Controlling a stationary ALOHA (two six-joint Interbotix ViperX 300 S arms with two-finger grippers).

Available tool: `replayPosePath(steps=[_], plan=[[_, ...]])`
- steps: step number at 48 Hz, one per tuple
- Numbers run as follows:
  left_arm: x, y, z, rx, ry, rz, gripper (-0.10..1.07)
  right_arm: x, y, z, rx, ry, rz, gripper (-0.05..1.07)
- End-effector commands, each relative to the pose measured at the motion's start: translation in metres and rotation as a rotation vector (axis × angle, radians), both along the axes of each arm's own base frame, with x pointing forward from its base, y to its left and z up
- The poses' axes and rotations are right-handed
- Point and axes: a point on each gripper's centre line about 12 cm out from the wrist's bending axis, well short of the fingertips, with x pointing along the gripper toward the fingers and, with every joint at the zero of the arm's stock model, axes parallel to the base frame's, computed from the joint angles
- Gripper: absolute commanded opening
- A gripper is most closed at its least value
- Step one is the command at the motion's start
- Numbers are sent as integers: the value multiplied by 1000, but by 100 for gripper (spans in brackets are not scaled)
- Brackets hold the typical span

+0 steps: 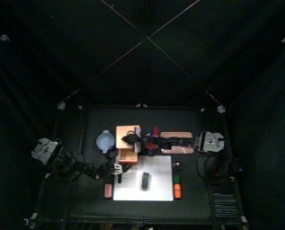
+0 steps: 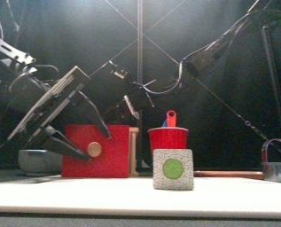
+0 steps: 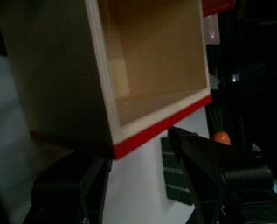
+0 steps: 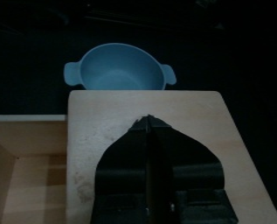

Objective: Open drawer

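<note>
The drawer [image 3: 152, 61] is a tan tray with a red front [image 3: 164, 122], slid out of the light-brown box [image 1: 127, 144]. Its bare inside shows in the left wrist view. From the front, the red face [image 2: 81, 160] carries a round wooden knob [image 2: 95, 151]. My left gripper [image 3: 138, 162] stands open just in front of the red face, one jaw on each side and nothing between them. My right gripper [image 4: 152, 124] is shut, with its tips resting on the top of the box [image 4: 106, 114].
A blue-grey bowl [image 4: 117, 68] sits left of the box. A red cup [image 2: 168, 137] stands behind a white block with a green label [image 2: 172, 168] at the front. A white board [image 1: 166, 171] with a dark block [image 1: 147, 180] lies in front of the drawer.
</note>
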Motion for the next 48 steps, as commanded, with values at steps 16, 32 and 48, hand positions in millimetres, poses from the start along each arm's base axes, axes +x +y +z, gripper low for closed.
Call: replayPosePath(steps=[16,32,48], plan=[[12,4,0,12,-14,28,80,-2,-4,-6,5,28,-13,4],[21,1,5,6,-36,25,72,2,-9,-5,2,24,-21,4],[28,-8,-4,-10,-12,5,72,3,-14,-11,5,57,-37,4]])
